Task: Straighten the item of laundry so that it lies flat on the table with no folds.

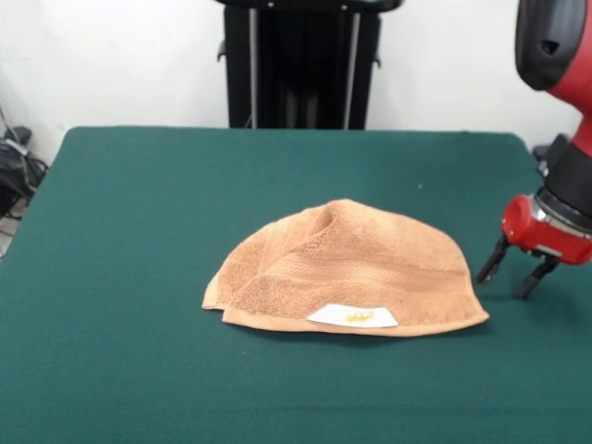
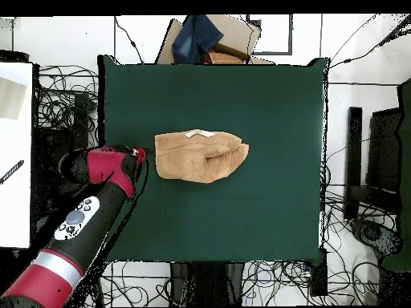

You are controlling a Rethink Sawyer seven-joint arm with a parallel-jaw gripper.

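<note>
An orange-tan terry towel (image 1: 347,268) lies rumpled on a dark green surface (image 1: 139,231), with the robot's fingers (image 1: 488,264) spread apart and empty just beside it.

In the front view the towel sits near the middle of the surface, folded over itself into a rounded, dome-like shape with a raised crease near its top. A woven band stripe runs across it, and a white label (image 1: 351,316) with a yellow mark lies at its near edge. The red gripper (image 1: 514,275) hangs at the towel's right side in this view, its two dark fingers pointing down, close to the surface, not touching the cloth. In the overhead view the gripper (image 2: 140,152) is just beside the towel's (image 2: 201,156) left end, and the red and black arm (image 2: 76,220) reaches in from the lower left corner.
</note>
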